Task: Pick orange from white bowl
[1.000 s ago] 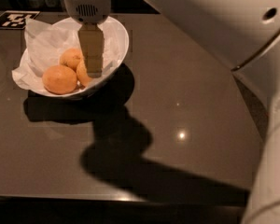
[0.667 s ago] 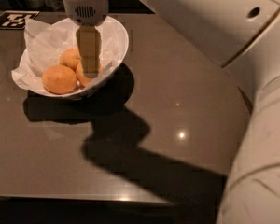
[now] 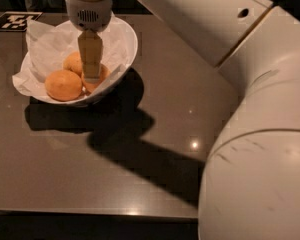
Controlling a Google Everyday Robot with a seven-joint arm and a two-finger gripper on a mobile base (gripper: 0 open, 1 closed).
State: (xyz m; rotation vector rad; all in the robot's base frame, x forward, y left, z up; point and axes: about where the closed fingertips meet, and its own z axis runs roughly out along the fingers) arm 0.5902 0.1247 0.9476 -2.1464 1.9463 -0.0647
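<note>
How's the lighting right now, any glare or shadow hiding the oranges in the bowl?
Camera view: dim overall, yet the bowl and oranges show clearly; the pincer hangs in the bowl, covering part of the rear oranges; a dark shadow lies on the table beside and in front of the bowl, not on the oranges; small glare spots sit well away.

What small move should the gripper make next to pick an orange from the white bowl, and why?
Probably a slight straight descent. The gripper is inside the white bowl, its tip over the rightmost orange; two other oranges lie close beside it, so moving sideways risks nudging them. Whether it touches the orange yet cannot be told.
</note>
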